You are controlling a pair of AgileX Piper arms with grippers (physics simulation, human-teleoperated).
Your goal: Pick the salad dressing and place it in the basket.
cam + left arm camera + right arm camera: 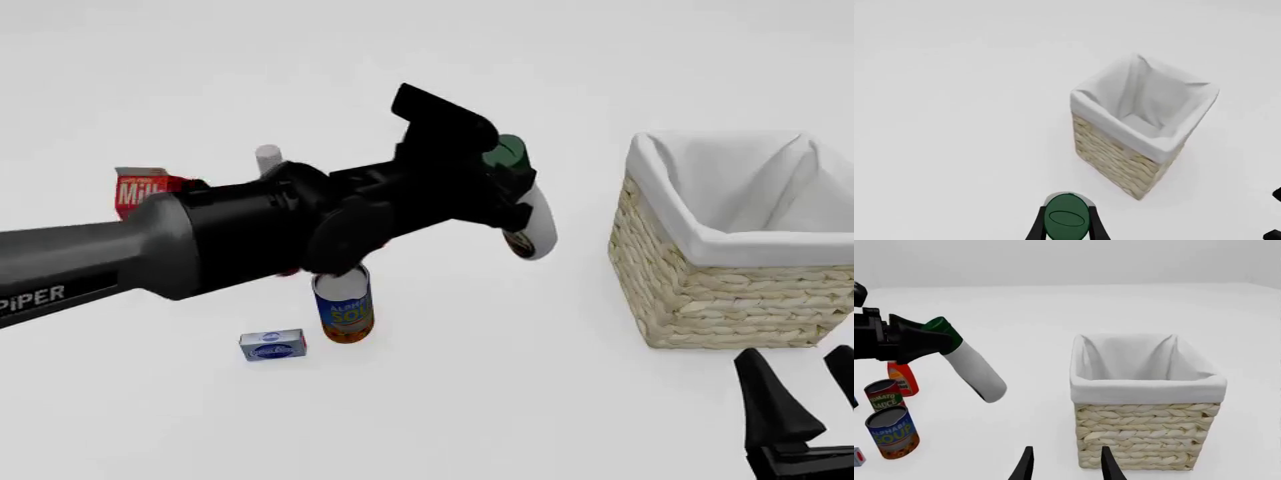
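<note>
My left gripper is shut on the neck of the salad dressing, a whitish bottle with a dark green cap. It hangs tilted in the air above the table, to the left of the basket. The same bottle slants down from the left gripper's fingers in the right wrist view. The woven basket has a white cloth lining and shows nothing inside. My right gripper stands open near the table's front edge, just in front of the basket, with nothing between its fingers.
An Alphabet Soup can and a small blue box sit below the left arm. A red milk carton and a white-capped bottle stand behind the arm. A tomato sauce can and an orange-red bottle stand at the left.
</note>
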